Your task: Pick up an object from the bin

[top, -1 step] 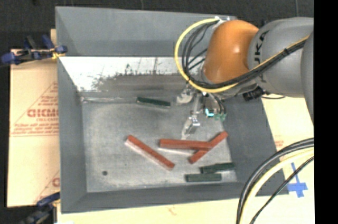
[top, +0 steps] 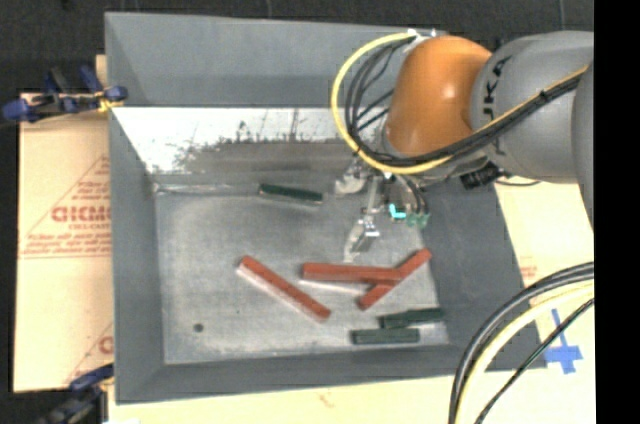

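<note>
My gripper hangs in the right half of the bin, its metal fingertips just above the floor. Directly below it lies a long red bar, with its pale reflection along its lower edge. A shorter red bar slants up to the right of that bar, beside the gripper. Another long red bar lies diagonally to the lower left. Nothing shows between the fingers.
A dark green bar rests near the back wall, left of the gripper. Two dark green bars lie at the front right corner. The arm's orange cover and cables hang over the bin's right rear part.
</note>
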Controlling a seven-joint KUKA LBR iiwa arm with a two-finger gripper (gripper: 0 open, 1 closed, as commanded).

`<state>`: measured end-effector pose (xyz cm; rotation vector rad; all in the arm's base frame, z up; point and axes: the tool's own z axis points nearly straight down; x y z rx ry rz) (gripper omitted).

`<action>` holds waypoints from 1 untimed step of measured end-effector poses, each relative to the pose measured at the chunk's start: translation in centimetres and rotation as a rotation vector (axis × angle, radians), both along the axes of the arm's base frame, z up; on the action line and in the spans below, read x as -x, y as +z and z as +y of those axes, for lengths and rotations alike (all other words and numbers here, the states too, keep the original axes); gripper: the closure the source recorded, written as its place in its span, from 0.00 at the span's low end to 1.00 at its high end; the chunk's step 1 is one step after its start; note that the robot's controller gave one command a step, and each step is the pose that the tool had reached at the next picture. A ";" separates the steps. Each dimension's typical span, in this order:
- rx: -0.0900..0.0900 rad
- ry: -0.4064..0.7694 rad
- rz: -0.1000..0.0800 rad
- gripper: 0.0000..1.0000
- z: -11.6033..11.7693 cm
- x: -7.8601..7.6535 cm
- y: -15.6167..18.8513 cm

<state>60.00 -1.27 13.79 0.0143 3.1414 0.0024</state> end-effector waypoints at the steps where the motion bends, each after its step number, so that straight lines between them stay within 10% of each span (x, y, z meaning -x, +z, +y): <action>1: 0.004 0.212 0.004 1.00 3.4 -1.8 -5.8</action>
